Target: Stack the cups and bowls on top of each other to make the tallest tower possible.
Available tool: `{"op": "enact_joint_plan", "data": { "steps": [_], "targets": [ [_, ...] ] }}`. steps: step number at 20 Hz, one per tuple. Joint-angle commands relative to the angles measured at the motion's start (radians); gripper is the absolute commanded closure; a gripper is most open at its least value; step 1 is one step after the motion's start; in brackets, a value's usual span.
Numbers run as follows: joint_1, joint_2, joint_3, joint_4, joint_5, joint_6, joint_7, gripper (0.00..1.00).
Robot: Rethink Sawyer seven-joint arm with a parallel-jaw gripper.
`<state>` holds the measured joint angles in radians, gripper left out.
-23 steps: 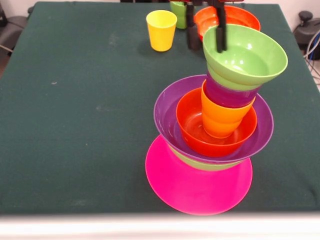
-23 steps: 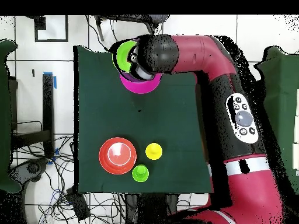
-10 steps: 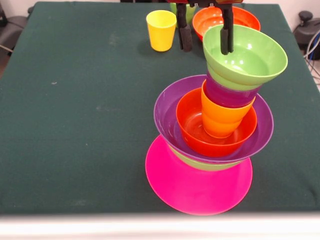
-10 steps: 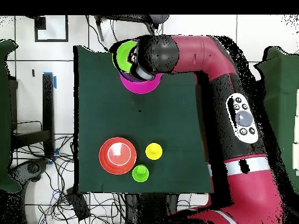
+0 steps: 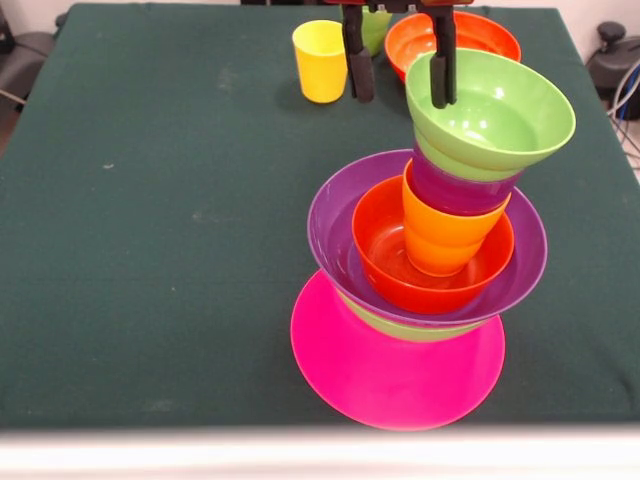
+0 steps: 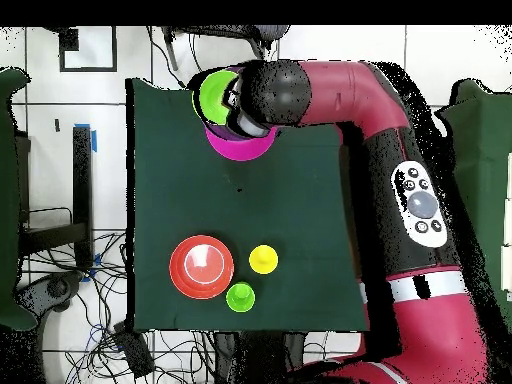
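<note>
From my station I saw the tower (image 5: 430, 260) standing near one edge of the green tabletop (image 5: 160, 200), on its wide pink bowl (image 5: 395, 375). Above that base sat a light green bowl (image 5: 410, 328), only a sliver of it showing, then the wide purple bowl (image 5: 335, 230) with an orange-red bowl (image 5: 385, 250) nested inside. An orange cup (image 5: 440, 235) stood in that bowl, a purple cup (image 5: 455, 190) on it, and a second light green bowl (image 5: 495, 115) crowned the stack, leaning a little to one side. The hand (image 5: 398, 60) hung at the top bowl with its two dark fingers (image 5: 357, 60) spread wide and empty: one hung outside the rim, the other over the bowl's inside, near its wall. Well apart from the tower, a yellow cup (image 5: 322, 60), a light green cup (image 6: 240, 297) and another orange-red bowl (image 6: 202, 266) stood together. In the overhead view the red arm (image 6: 400, 170) reached across to the tower.
</note>
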<state>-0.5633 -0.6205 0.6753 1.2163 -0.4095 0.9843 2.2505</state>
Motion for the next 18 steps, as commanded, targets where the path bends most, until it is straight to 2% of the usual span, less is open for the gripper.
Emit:
{"op": "enact_joint_plan", "data": {
  "steps": [1, 18],
  "targets": [
    [-0.017, -0.01, -0.017, 0.041, -0.01, 0.004, -0.145, 0.0],
    [-0.014, 0.009, -0.025, 0.069, -0.03, -0.046, -0.125, 0.0]
  ]
}}
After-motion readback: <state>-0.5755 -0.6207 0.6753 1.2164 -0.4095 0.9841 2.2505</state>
